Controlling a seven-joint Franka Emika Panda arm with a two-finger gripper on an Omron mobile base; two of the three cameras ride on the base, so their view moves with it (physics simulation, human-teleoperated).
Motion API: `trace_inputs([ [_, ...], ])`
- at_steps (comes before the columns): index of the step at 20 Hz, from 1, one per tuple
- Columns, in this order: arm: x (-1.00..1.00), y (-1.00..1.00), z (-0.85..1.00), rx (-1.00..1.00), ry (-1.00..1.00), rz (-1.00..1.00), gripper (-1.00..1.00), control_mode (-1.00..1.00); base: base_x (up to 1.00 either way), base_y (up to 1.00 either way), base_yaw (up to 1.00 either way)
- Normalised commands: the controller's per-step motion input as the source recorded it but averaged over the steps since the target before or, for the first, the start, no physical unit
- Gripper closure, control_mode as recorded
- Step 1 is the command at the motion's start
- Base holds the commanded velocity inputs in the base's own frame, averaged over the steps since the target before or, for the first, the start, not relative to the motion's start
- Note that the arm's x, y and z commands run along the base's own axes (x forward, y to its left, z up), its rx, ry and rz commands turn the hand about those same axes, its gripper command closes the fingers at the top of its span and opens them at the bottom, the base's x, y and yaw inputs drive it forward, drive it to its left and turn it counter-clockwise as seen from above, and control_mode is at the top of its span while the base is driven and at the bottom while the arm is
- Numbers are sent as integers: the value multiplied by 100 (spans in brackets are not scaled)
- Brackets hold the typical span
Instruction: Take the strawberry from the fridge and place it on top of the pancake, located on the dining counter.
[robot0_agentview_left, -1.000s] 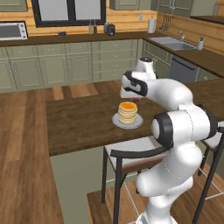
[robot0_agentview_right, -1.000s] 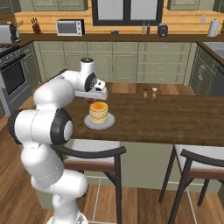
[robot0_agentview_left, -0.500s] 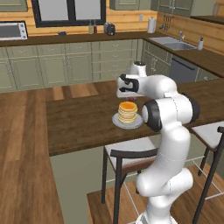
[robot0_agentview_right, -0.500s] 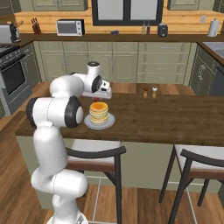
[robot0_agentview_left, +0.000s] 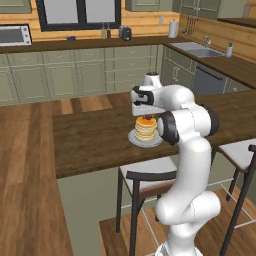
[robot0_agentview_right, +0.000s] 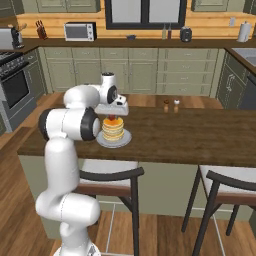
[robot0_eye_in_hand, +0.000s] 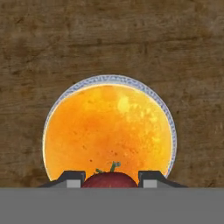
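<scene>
Spanning the frame, the dining counter (robot0_agentview_left: 90, 140) carries the plate (robot0_eye_in_hand: 167, 118) with the pancake (robot0_eye_in_hand: 107, 131) stack. Directly above it hangs the gripper (robot0_eye_in_hand: 111, 177), fingers clamped on the strawberry (robot0_eye_in_hand: 109, 180). Judgement: the berry sits slightly off the stack's centre in the hand view; correct toward the middle, descend until the fruit nearly touches, then release gently so it does not roll off.

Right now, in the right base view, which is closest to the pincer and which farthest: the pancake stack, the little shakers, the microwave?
1. The pancake, right beneath the pincer, which holds the strawberry over it.
2. The two shakers, farther right on the dining counter.
3. The microwave, far back on the wall counter, upper left.
</scene>
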Motion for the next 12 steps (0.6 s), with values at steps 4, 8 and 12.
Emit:
trace_inputs([
  [4,13,0,-25,0,0,0,100,-100,0,0,0],
  [8,0,0,-26,0,0,0,100,-100,0,0,0],
  [12,0,0,-13,0,6,0,-100,-100,0,0,0],
])
